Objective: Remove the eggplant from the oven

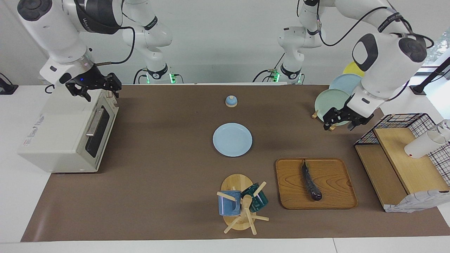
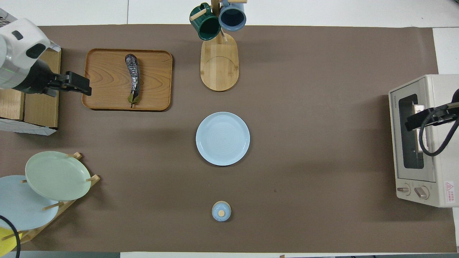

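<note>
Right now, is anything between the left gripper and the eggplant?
Nothing visible. The eggplant lies bare on the wooden tray, already outside the closed oven. The left gripper hangs above the mat beside the plate rack.

facing view looks high across the table (image 1: 168,147) at the robots; overhead looks steeply down; both share it.

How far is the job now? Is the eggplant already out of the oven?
It looks done: the eggplant lies on the wooden tray, apart from the oven, whose door is shut. Neither gripper holds anything: the left gripper hangs near the plate rack, the right gripper over the oven.
</note>
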